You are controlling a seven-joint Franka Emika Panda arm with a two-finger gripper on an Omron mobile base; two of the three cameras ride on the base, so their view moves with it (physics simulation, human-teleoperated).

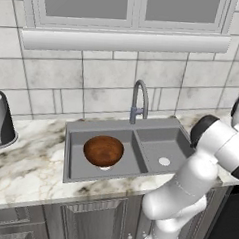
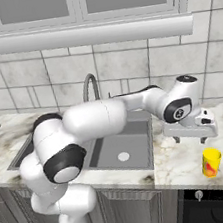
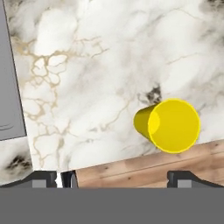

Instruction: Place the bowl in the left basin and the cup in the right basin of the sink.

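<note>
Notably, left base view shows bowl [image 1: 103, 150]; right base view, cup [image 2: 211, 162].

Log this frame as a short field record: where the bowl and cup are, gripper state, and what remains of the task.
bowl: in the left basin of the sink, over the drain
cup: upright on the marble counter, right of the sink
right basin: no cup in it, drain visible
gripper: open, above the cup, holding nothing
done: bowl placed
remaining: cup into right basin
</note>
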